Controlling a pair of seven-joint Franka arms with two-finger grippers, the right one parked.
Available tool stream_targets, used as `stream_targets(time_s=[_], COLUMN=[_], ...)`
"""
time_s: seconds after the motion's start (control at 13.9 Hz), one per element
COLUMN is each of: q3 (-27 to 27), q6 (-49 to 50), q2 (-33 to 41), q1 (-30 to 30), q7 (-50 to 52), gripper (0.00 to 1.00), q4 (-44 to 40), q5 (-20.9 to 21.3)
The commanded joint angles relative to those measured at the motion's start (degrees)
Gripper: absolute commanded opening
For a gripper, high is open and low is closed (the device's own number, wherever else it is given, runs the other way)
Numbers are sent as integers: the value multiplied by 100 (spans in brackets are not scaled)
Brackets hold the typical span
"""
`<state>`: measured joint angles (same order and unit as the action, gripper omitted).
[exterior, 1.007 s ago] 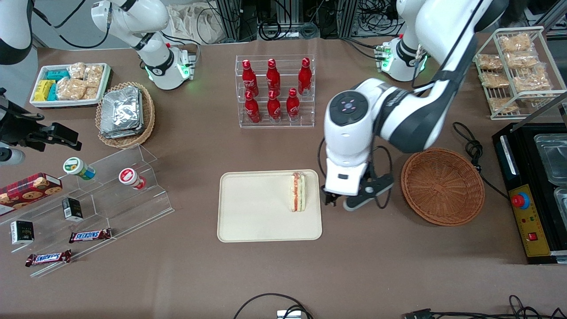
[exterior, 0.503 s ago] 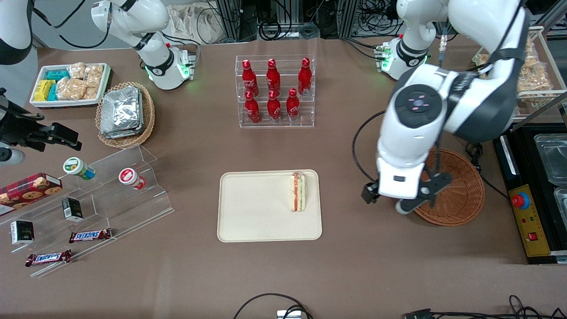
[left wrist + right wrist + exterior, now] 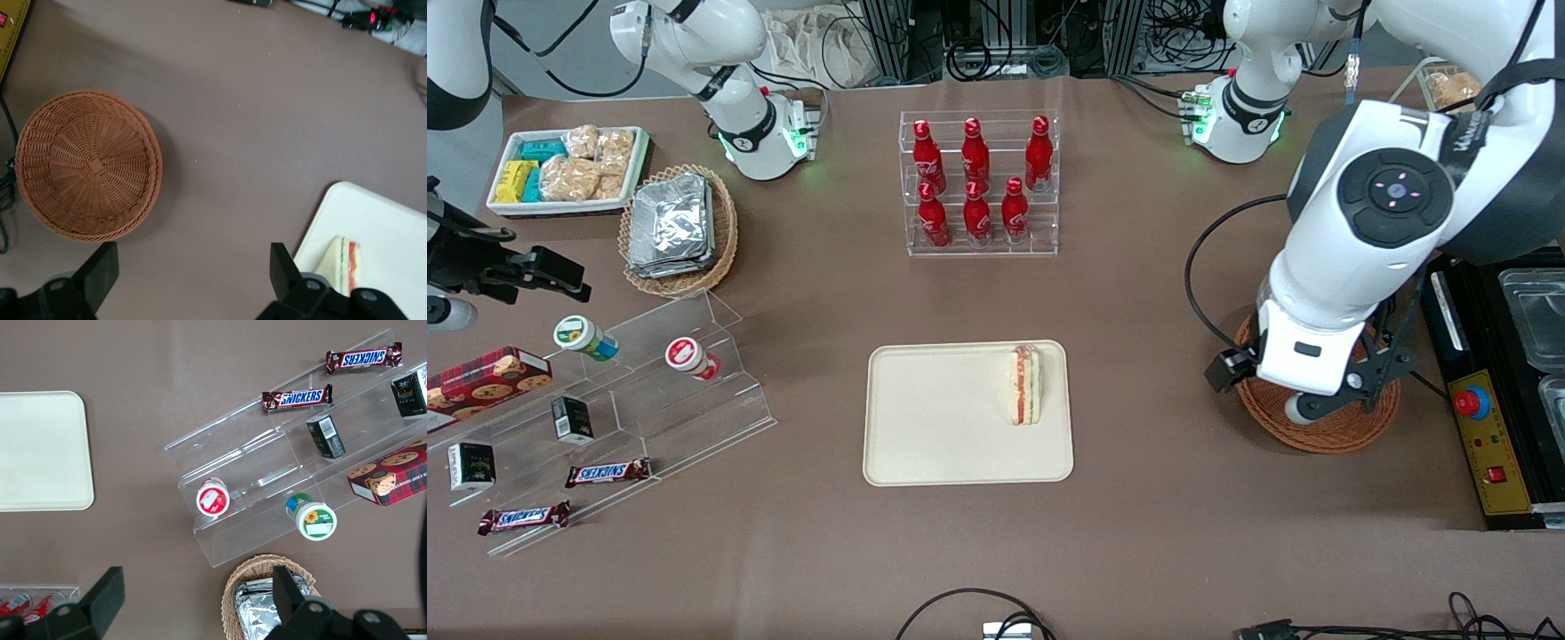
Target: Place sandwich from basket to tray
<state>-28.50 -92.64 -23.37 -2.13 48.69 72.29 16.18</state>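
Wicker basket (image 3: pixel 88 165) sits bare under the spread, unladen gripper (image 3: pixel 190 273); sandwich (image 3: pixel 1025 385) rests on tray (image 3: pixel 934 418).

Sandwich (image 3: pixel 1025 386) on tray (image 3: pixel 934 427); gripper (image 3: pixel 1303 404) seemingly above basket (image 3: pixel 1325 431)

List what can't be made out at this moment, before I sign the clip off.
- Front view: the working arm covers much of the basket, so its inside is unseen there. It also hides part of the end effector, which shows open and empty in the left wrist view.
- Left wrist view: the tray is cut off by the picture edge.
- Right wrist view: the sandwich is out of frame.
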Motion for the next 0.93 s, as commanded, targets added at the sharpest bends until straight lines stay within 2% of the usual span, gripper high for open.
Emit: stream_targets(time_s=[0.0,0.22,0.36,0.58,0.72,0.86], q3=[765,1546,2013,2304,2541,2560], q6=[-8,-9,44,403,676,800], q2=[814,1622,2106,2643,2872,2961], q1=[37,142,274,266,266,257], q7=[-1112,-2429,-3284,-4041,-4236,-4437], gripper=[100,100,100,100,100,100], q4=[723,1426,1813,2052,2052,2052], q5=[-675,-1098,-1230,-1388,-1591,-1626])
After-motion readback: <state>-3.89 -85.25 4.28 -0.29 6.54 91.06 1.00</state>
